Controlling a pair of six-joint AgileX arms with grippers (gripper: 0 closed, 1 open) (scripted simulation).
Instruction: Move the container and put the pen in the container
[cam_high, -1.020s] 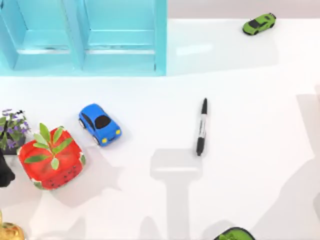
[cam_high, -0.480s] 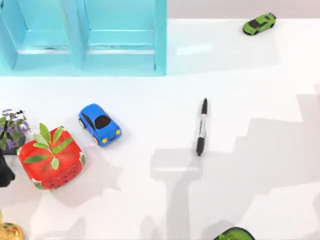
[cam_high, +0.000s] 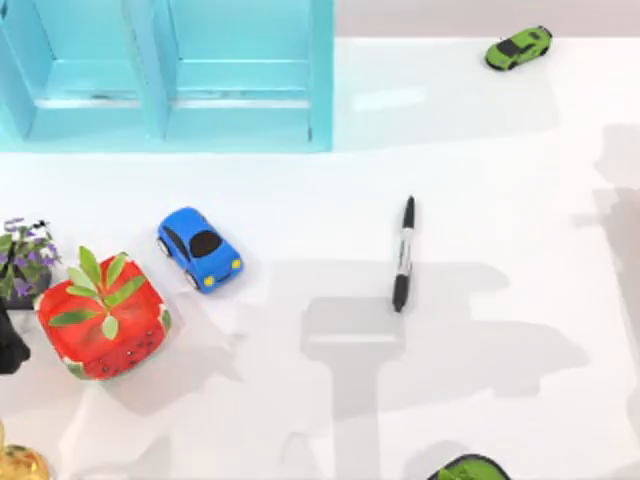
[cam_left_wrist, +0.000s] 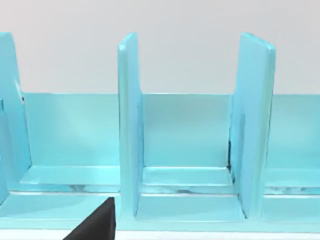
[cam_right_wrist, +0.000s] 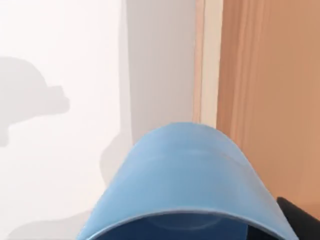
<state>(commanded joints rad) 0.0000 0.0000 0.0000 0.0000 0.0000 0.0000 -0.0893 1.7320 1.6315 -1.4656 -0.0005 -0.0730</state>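
The pen (cam_high: 403, 254), black with a pale label band, lies flat near the table's middle, right of centre, pointing front to back. The container (cam_right_wrist: 185, 185), a light-blue cup, looms close in the right wrist view with its rim toward the camera, high over the white table and its edge. My right gripper (cam_right_wrist: 190, 232) is shut on it, and one dark finger (cam_right_wrist: 300, 217) shows beside the cup's wall. A dark part of my left gripper (cam_left_wrist: 95, 226) shows in the left wrist view, facing the turquoise shelf (cam_left_wrist: 190, 150).
The turquoise shelf (cam_high: 170, 75) fills the back left. A blue toy car (cam_high: 200, 248), a strawberry bowl with leaves (cam_high: 103, 318) and a purple flower pot (cam_high: 25, 260) stand at the left. A green toy car (cam_high: 518, 47) sits back right. A green object (cam_high: 468, 468) is at the front edge.
The arm shadows on the right half of the table have shifted and now spread toward the middle, under the pen. The pen and the other objects have not moved.
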